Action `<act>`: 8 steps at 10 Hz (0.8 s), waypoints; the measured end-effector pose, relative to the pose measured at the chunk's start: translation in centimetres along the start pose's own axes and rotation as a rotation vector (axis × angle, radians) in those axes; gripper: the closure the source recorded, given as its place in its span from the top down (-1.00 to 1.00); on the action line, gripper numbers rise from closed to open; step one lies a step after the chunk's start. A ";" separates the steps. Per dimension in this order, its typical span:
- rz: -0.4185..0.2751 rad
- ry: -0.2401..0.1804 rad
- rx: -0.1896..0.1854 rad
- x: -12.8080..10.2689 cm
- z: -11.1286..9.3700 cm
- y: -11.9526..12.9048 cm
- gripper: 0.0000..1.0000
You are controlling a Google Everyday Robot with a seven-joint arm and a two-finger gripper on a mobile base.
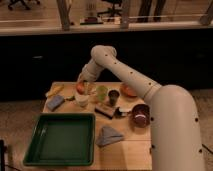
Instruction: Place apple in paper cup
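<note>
The apple (pixel 80 88) is a small reddish-orange fruit above the back left of the wooden table. It lies right against my gripper (pixel 85 89), which hangs down from the white arm. The paper cup (pixel 81 101) is short and white. It stands upright just in front of and below the apple and the gripper. The apple is held above the cup.
A translucent green cup (pixel 102 93) and a small dark cup (pixel 114 96) stand right of the paper cup. An orange bowl (pixel 128 91), a dark-red bowl (pixel 140 115), a black block (pixel 104 111), a grey cloth (pixel 109 135), a green tray (pixel 62 139), a blue sponge (pixel 55 103) and a banana (pixel 55 91) are also on the table.
</note>
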 end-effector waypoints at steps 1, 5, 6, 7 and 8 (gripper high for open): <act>-0.002 0.002 0.000 0.0 0.1 -0.1 -0.26; -0.002 0.015 0.005 0.2 0.0 -0.1 0.55; -0.001 0.018 0.005 0.3 -0.1 0.0 0.60; 0.001 0.021 0.006 0.4 -0.2 0.0 0.60; 0.001 0.023 0.006 0.4 -0.2 0.0 0.60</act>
